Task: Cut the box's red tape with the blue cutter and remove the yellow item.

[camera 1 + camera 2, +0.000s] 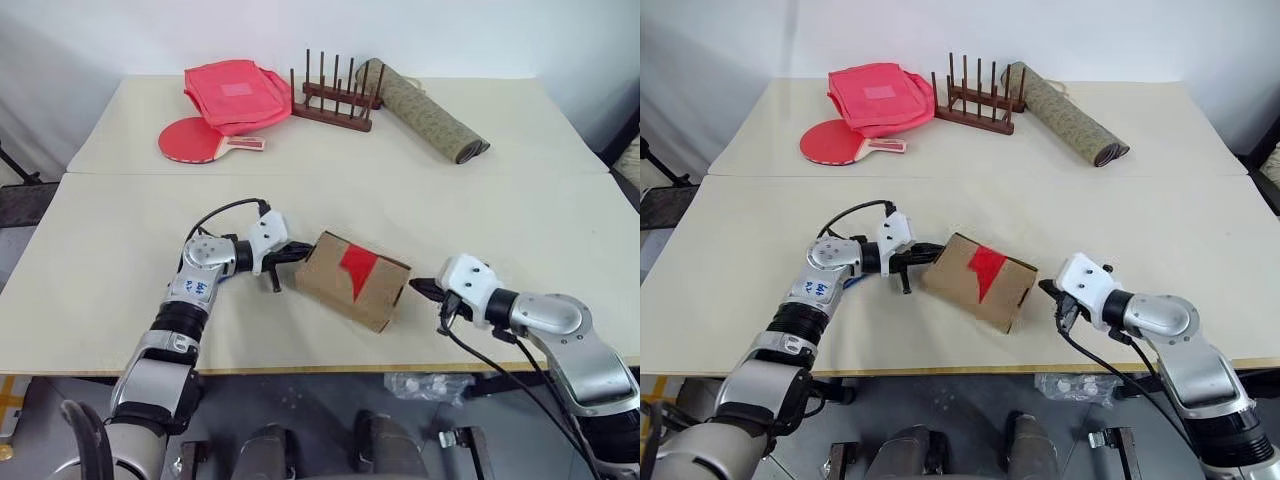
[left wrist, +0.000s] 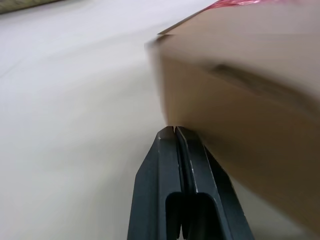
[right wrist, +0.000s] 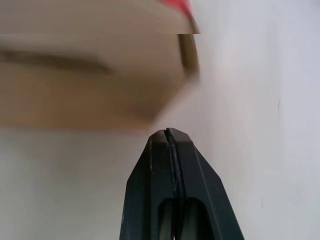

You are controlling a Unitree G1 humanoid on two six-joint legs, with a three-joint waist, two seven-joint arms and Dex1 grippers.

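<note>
The box (image 1: 353, 280) is seen lying closed on the front half of the pale surface (image 1: 100, 250), turned at an angle, with the red tape (image 1: 358, 266) across its top. The left claw (image 1: 292, 254) is pressed together with its tip at the box's left end; in the left wrist view the shut fingers (image 2: 176, 165) are met by the cardboard wall. The right claw (image 1: 422, 290) is likewise pressed together, just beside the box's right end; a narrow strip of surface is shown between tip and carton in the right wrist view. Open room is left in front toward the near edge. A red paddle (image 1: 195, 140), pink bag (image 1: 235, 93), wooden rack (image 1: 335, 100) and rolled mat (image 1: 425, 110) are kept close together at the back.
</note>
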